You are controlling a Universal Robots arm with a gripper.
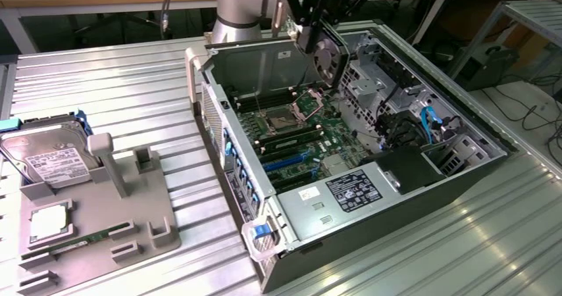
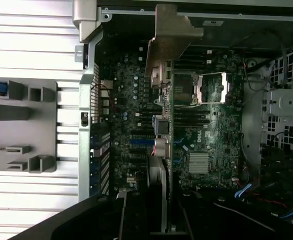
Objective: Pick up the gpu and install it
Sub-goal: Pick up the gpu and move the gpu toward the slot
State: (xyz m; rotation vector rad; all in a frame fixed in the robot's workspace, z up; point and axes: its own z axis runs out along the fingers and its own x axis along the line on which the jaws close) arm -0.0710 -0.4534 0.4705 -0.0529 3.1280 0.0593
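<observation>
gpu (image 1: 325,58) clamped in tool (image 1: 308,41), edge-on above mobo (image 1: 294,138) of open pc (image 1: 215,118)

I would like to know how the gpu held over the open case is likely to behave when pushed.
Probably stiff: the gpu is a flat card with a metal bracket, held straight by the tool. Likely fragile: small parts stand exposed on it. Thin and gripped at one end, it may pivot if pushed off-centre.
</observation>
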